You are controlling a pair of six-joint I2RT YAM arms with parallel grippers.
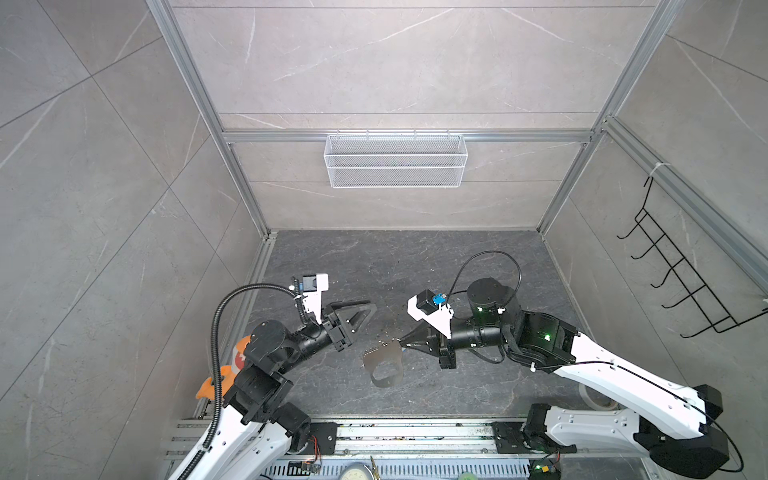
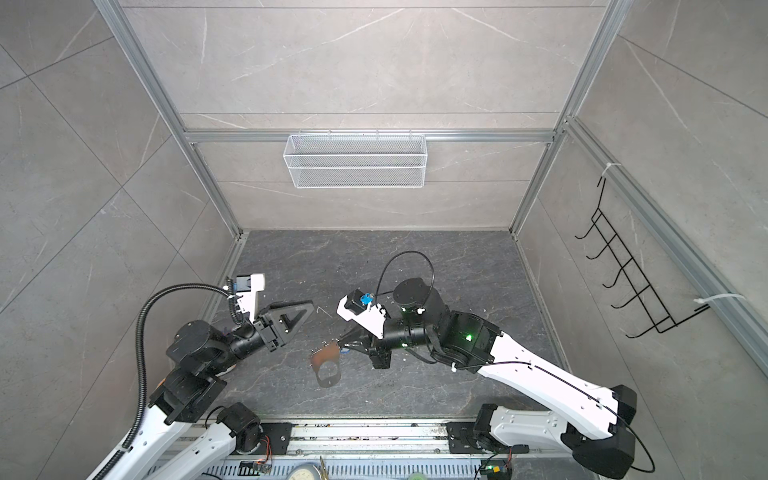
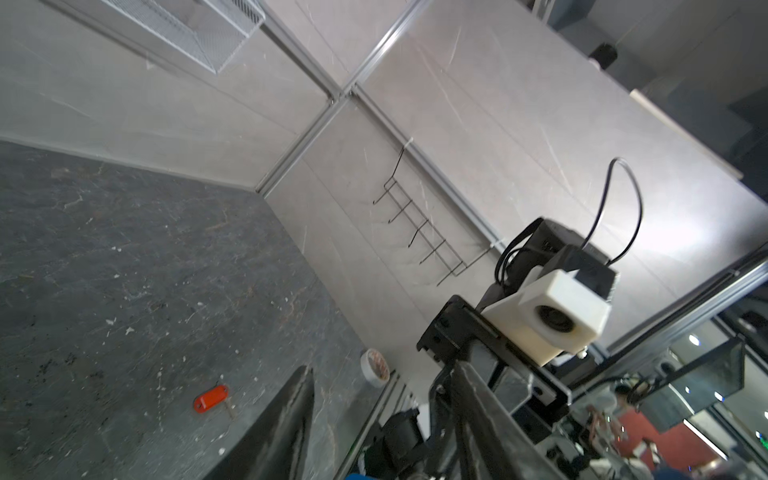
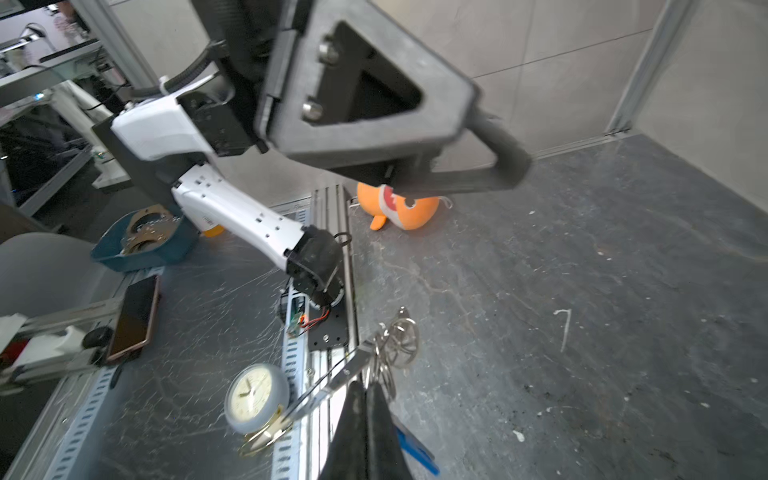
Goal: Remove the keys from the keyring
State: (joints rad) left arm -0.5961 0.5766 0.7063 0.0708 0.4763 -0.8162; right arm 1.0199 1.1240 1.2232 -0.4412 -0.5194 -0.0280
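Dark tabletop (image 1: 415,266): red-tagged key (image 3: 210,398), tape roll (image 3: 375,368), orange plush (image 4: 409,210)

**Inspector:** Walls?

**Surveyor:** Pale grey stone-look panels (image 1: 395,62) on three sides, veined white, set in aluminium frame posts (image 1: 200,95). A white wire-mesh basket (image 1: 395,160) hangs from the back rail. A black wire hook rack (image 1: 675,268) is fixed to the wall at the right of both top views.

**Inspector:** Floor?

**Surveyor:** Dark grey marbled slab (image 1: 395,266), scuffed and flecked with white chips. A slotted aluminium rail (image 1: 415,432) runs along the near edge.

**Inspector:** Lighting?

**Surveyor:** Even and diffuse. The left wrist view shows one soft bright patch (image 3: 685,208) on a side panel.
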